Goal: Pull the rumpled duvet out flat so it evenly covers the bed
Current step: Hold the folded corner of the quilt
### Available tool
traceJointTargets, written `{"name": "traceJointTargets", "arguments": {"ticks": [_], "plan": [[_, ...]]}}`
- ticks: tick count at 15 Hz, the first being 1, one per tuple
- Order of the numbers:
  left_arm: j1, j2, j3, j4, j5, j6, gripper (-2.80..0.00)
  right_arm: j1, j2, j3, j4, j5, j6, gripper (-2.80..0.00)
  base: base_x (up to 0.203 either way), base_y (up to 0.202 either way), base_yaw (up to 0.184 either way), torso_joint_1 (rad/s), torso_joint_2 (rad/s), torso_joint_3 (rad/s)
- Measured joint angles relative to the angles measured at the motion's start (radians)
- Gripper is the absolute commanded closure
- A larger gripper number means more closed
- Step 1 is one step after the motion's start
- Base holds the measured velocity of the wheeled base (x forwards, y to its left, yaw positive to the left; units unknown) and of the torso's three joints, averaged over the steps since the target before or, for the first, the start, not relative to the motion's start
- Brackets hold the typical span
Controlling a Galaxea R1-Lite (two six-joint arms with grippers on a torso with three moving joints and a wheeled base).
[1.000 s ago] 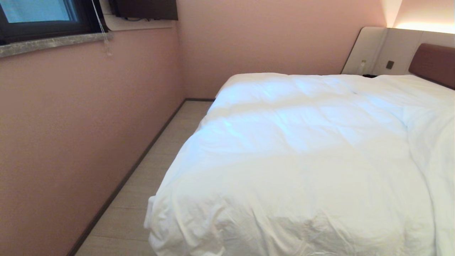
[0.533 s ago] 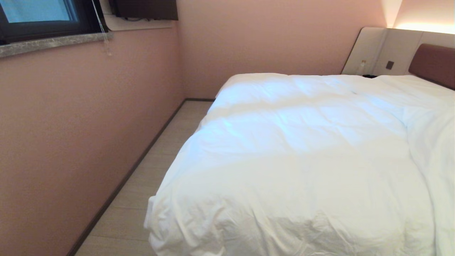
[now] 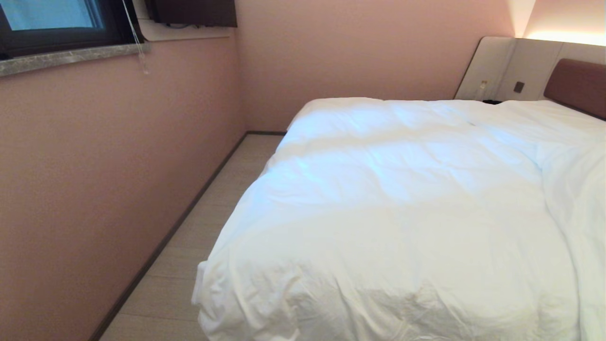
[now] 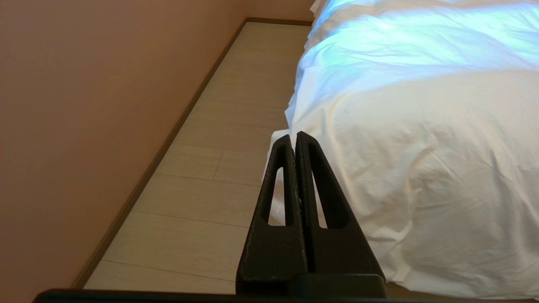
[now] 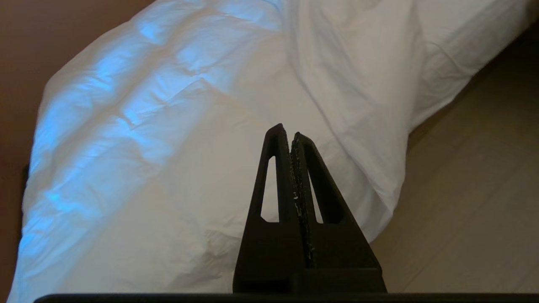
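You see the duvet [image 3: 402, 213] lying over the bed [image 3: 575, 85], and it covers the mattress from the foot end up but stops short of the brown headboard on the near side. At the foot corner near the pink wall [image 3: 94, 189] its edge hangs down toward the floor [image 3: 189, 265] in small wrinkles. On the side far from that wall, a thicker fold of the duvet is bunched up along the edge.

Your left claw [image 4: 294, 136] has its two fingers pressed together and it holds nothing. It hovers above the floor just beside the hanging corner of the duvet [image 4: 421, 147], apart from the fabric, with the wall on its other side.

Your right claw [image 5: 286, 130] is also closed completely and empty. It points at the duvet [image 5: 168, 147] near the thicker fold, where the cloth drops to the floor [image 5: 471, 202]. You cannot tell whether its tips touch the fabric. Neither claw appears in the head view.
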Motion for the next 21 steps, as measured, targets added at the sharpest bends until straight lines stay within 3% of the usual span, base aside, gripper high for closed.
{"name": "traceJointTargets", "arguments": {"ticks": [6, 15, 21], "plan": [[0.000, 0.000, 0.000, 0.001, 0.000, 0.000, 0.00, 0.148, -0.110, 0.006, 0.014, 0.100, -0.040, 0.00, 0.000, 0.000, 0.000, 0.000, 0.00, 0.000], [0.000, 0.000, 0.000, 0.001, 0.000, 0.000, 0.00, 0.161, -0.337, 0.172, 0.044, 0.145, -0.090, 0.00, 0.000, 0.000, 0.000, 0.000, 0.00, 0.000], [0.000, 0.000, 0.000, 0.001, 0.000, 0.000, 0.00, 0.162, -0.475, 0.236, 0.039, 0.234, -0.195, 0.00, 0.000, 0.000, 0.000, 0.000, 0.00, 0.000]]}}
